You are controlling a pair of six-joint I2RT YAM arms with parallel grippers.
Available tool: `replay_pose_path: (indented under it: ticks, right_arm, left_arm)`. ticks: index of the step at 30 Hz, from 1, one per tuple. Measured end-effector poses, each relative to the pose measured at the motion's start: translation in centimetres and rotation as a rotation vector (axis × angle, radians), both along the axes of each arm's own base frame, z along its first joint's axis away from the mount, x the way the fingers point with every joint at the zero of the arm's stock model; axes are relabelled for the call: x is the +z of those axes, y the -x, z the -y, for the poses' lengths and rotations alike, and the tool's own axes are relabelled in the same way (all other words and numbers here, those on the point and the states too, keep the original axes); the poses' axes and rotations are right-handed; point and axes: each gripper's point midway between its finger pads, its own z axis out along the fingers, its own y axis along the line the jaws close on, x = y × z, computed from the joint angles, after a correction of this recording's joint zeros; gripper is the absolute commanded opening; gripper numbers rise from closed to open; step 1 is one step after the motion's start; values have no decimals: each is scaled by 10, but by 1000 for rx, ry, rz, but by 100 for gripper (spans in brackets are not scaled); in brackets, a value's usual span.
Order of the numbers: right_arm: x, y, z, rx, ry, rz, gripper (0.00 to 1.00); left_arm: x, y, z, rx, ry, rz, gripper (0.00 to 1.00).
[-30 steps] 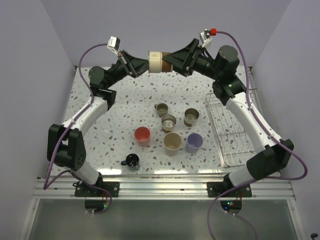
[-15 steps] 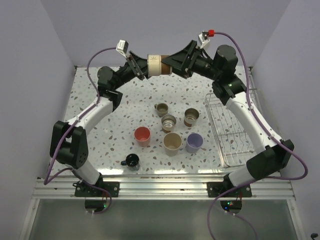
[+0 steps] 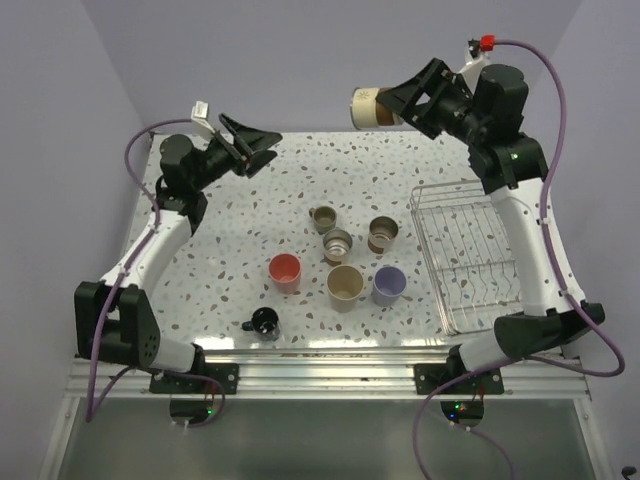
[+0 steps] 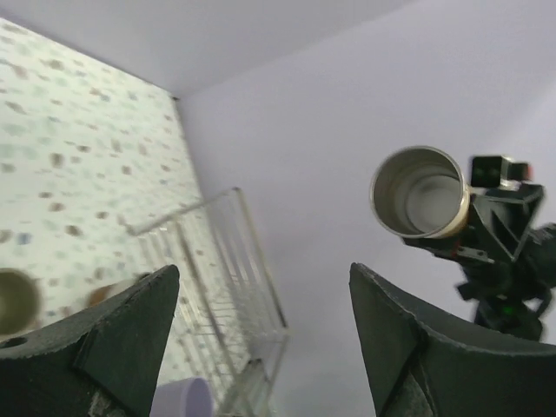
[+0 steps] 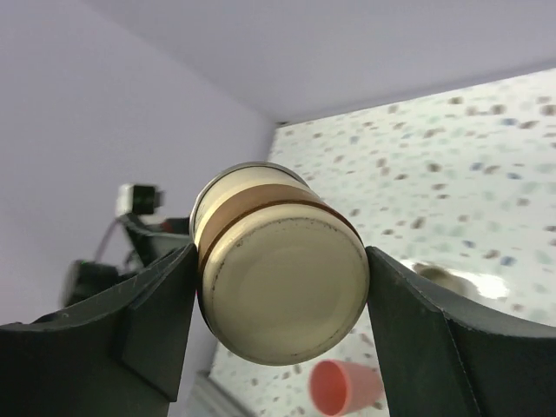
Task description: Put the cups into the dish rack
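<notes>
— so, where do the cups stand?
— nearest, the dark blue cup; beyond it the red cup, tan cup and lavender cup, then three more, all on the table left of the dish rack.
— and the grippers?
— left gripper spread wide above the far left. right gripper, high at the back, pinches a beige banded cup on its side.
</notes>
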Motion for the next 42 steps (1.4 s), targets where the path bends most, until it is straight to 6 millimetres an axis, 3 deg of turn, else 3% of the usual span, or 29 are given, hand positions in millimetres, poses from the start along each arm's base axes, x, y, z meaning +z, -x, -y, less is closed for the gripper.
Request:
replay_pose_path:
  ticks: [5,12,17,25,35,38,42]
  right_arm:
    - [-37,-1,61,-244,233,-102,0]
    - [-123,3,144,-511,614,-367,0]
    - [-173,3,181,-590,780,-531,0]
    - [-227,-12,196,-599,891,-673,0]
    - [-315,-9,195,-538,957,-840,0]
    - [-330,-11,193,-530,952,-852,0]
    - [-337,-21,190,-535,929,-833,0]
  left_arm:
    - [-24,-7,-48,187,-208,-67,82]
    - [-46,7,-81,296,-477,-121,81]
    - [-76,21,-91,299,-569,-186,81]
    - [-99,25,-96,287,-636,-245,80]
    - [-86,12,-103,313,-677,-227,79]
    - [-83,7,-104,322,-686,-223,79]
    - [-90,4,-106,324,-701,-237,79]
